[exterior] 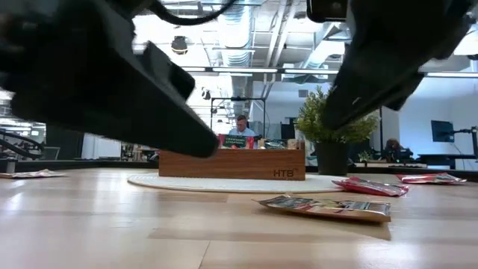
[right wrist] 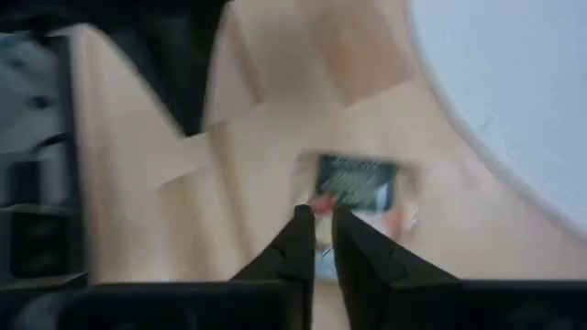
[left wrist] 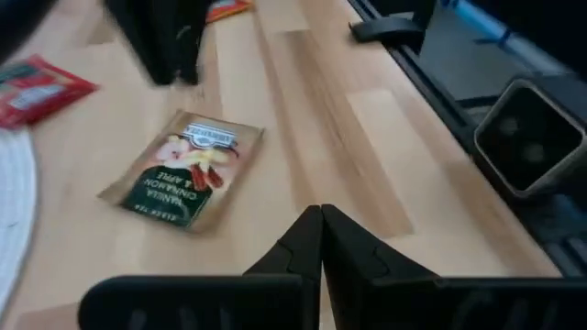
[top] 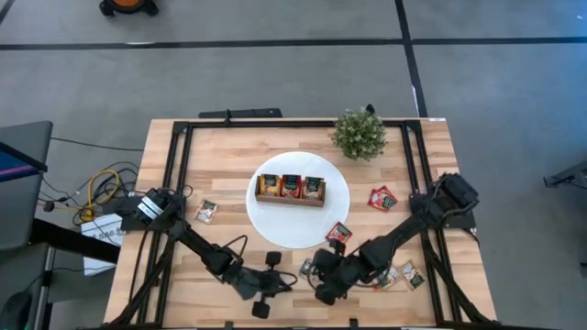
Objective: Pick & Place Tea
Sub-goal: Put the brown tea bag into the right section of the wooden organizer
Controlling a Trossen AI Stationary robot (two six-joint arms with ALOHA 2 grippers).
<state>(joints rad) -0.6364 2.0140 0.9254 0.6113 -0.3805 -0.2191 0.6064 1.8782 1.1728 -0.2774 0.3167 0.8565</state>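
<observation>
While left gripper [left wrist: 321, 240] fingers together, right gripper [right wrist: 316, 240] fingers nearly closed over flat sachet [right wrist: 353, 188].

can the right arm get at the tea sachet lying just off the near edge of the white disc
Probably yes. The right gripper already sits right at that sachet, fingers nearly together, on bare table beside the white disc, and nothing lies between them. The left gripper is close but off to the side.
</observation>
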